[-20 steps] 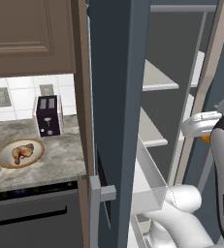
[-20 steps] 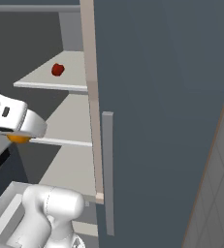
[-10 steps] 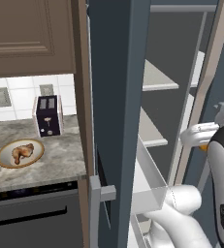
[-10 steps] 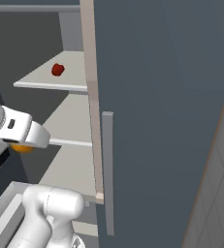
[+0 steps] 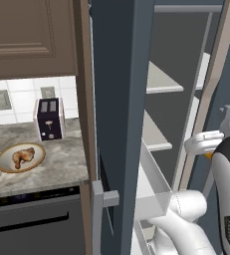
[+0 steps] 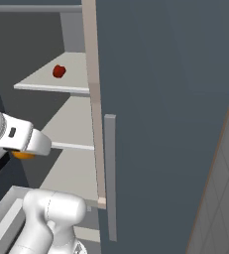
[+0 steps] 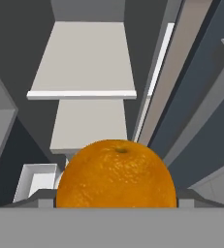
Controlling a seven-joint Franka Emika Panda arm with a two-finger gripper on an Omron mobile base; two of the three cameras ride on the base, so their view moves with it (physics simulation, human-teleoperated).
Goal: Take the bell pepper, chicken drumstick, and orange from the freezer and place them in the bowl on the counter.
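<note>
Hand view shows the gripper [image 7: 114,206] clamped on the orange [image 7: 116,175], in front of the freezer [image 6: 160,99] shelves; firm, smooth, liable to roll, best held across its middle.

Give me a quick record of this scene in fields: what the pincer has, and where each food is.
pincer: closed on the orange, in front of the open freezer
orange: held at the pincer, off the shelves
pepper: lying on an upper freezer shelf
drumstick: in the bowl
bowl: on the counter, in front of the toaster
left to do: orange and pepper not yet in the bowl
</note>
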